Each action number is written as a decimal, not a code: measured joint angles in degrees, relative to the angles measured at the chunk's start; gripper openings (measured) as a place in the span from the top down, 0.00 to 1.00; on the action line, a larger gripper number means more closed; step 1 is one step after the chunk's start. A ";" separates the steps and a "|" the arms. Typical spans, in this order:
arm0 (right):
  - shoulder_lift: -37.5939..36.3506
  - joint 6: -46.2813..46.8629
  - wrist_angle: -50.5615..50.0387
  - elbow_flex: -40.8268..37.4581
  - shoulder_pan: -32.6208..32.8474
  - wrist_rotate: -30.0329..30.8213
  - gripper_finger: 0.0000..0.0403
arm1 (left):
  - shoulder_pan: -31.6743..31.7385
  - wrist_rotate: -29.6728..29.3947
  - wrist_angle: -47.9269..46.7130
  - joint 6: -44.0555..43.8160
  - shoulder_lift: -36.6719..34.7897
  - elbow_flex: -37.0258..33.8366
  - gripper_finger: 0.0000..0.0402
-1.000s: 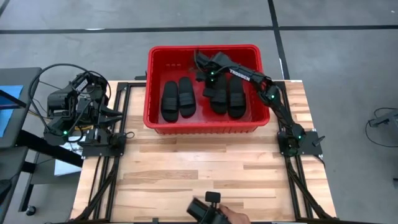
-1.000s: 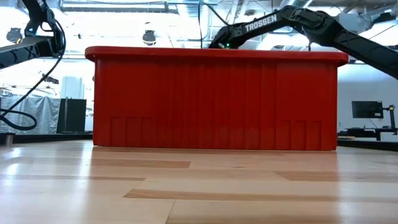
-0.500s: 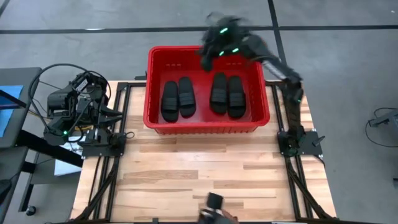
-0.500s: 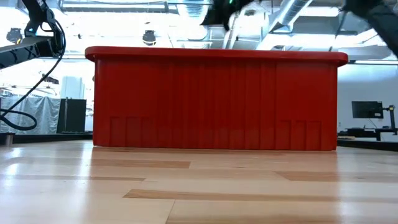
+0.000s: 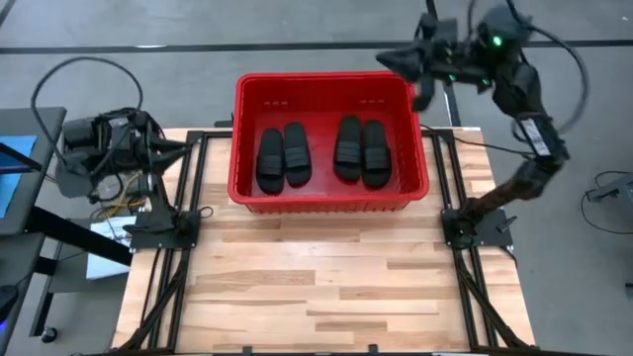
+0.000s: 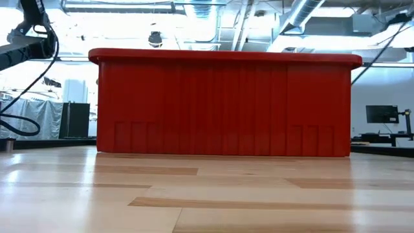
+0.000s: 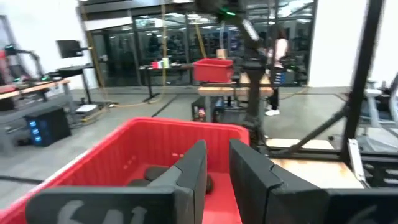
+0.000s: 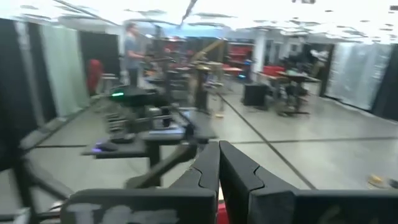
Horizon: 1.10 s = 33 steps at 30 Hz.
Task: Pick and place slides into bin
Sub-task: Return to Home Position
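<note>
Beyond bin's (image 5: 323,77) far-right corner, right end effector (image 8: 218,149) clenched empty; left end effector (image 7: 216,147) slightly parted at table's (image 5: 326,282) edge.

Four slides (image 5: 348,148) in bin (image 5: 321,204)
</note>
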 joint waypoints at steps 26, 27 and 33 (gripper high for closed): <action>-41.37 7.53 38.66 -70.93 27.82 6.10 1.00 | 24.75 0.31 -1.57 -27.90 9.29 -13.42 0.98; -42.38 7.53 39.30 -72.64 28.78 6.11 1.00 | 23.37 0.33 -2.01 -30.10 9.16 -15.42 0.98; -48.83 7.43 44.56 -81.63 34.55 12.24 1.00 | 12.47 0.34 -2.46 -35.44 8.56 -22.58 1.00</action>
